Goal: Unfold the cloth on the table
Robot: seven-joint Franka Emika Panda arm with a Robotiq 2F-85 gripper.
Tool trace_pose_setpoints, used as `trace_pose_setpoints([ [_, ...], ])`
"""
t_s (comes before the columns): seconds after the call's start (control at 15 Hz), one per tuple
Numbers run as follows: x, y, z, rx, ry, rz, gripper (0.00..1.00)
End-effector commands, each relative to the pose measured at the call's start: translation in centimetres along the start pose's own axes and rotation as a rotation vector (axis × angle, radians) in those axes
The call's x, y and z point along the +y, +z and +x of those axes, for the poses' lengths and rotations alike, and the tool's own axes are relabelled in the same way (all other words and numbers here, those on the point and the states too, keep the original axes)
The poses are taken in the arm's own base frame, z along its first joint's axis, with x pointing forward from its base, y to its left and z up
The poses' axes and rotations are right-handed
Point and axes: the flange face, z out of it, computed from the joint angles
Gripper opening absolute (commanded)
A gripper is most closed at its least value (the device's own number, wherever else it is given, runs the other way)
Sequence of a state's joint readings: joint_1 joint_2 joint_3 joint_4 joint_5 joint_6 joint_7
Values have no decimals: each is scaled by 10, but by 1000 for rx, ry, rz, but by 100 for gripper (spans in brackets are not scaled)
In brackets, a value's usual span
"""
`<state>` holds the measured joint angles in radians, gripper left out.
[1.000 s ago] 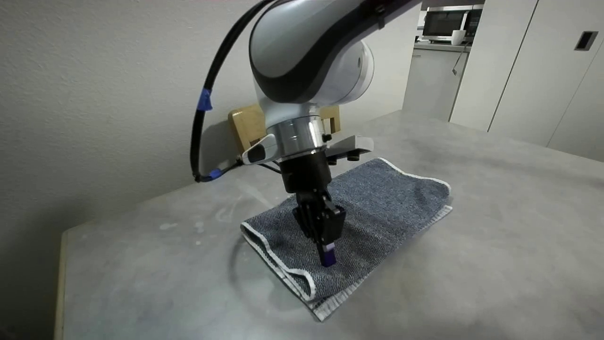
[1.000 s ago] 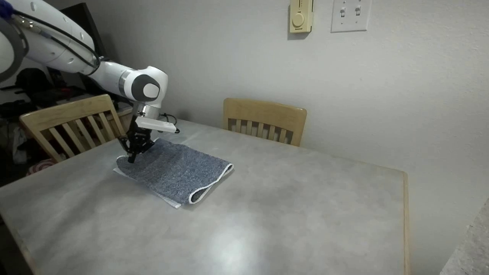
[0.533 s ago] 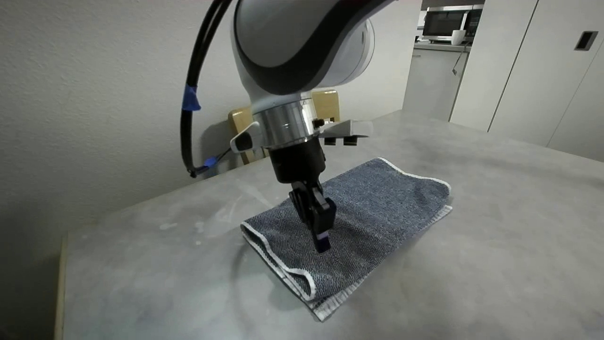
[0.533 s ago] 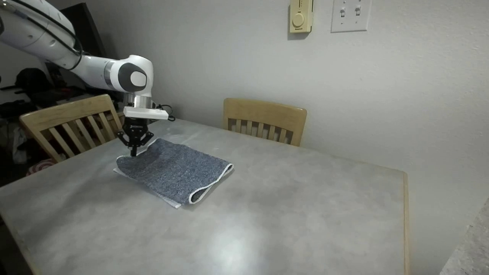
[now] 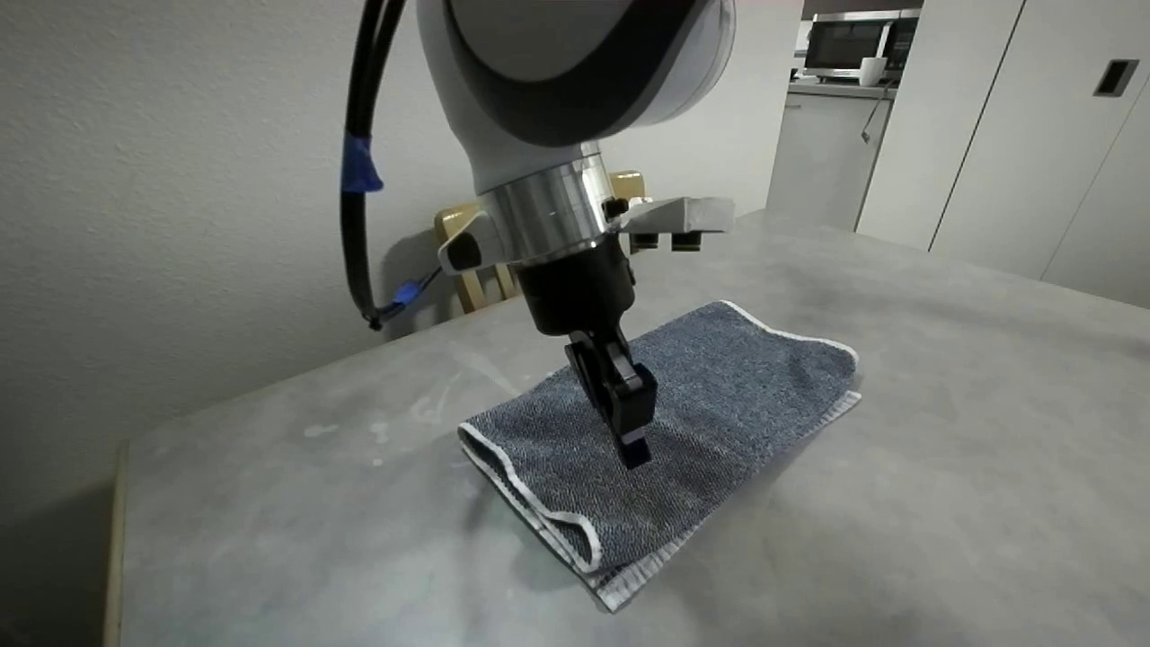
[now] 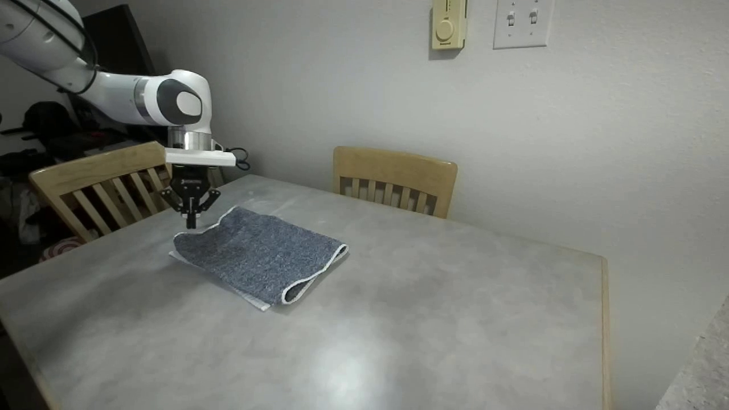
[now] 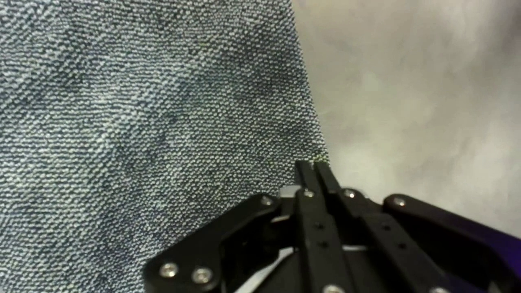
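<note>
The blue-grey cloth [image 5: 737, 377] lies folded on the pale grey table [image 5: 853, 539], with its pale hemmed edges showing at the fold ends. It shows in both exterior views, the cloth [image 6: 267, 256] lying toward the left part of the table [image 6: 444, 319]. In the wrist view the cloth [image 7: 142, 101] fills the left side, its side edge running down to my fingertips. My gripper [image 7: 312, 162] is shut but for a thin gap, with nothing seen between the fingers. In the exterior views the gripper [image 5: 636, 454] [image 6: 191, 223] points down, apparently just above the cloth near one end. The white edges are visible in the exterior views.
A wooden slat-back chair [image 6: 393, 165] stands at the wall side of the table. Another wooden chair [image 6: 102, 171] stands at the table's far left edge, behind the arm. A wall runs along the table's back side.
My gripper has risen slightly and turned more upright, and the arm has swung toward the left-hand chair. The gripper has just begun to open. The cloth has not moved.
</note>
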<state>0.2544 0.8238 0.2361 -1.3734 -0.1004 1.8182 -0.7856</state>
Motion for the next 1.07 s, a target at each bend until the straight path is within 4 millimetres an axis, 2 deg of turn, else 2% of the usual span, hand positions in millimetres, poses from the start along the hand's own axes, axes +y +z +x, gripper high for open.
trace_pose_setpoints([
  [0.0,-13,1,-7,-8,40,-3,37],
  [0.07,-4,1,1,-8,20,3,19],
  [0.2,-5,4,1,-12,28,8,34],
  [0.27,-6,4,1,-13,28,9,37],
  [1.0,-6,5,1,-13,29,10,37],
])
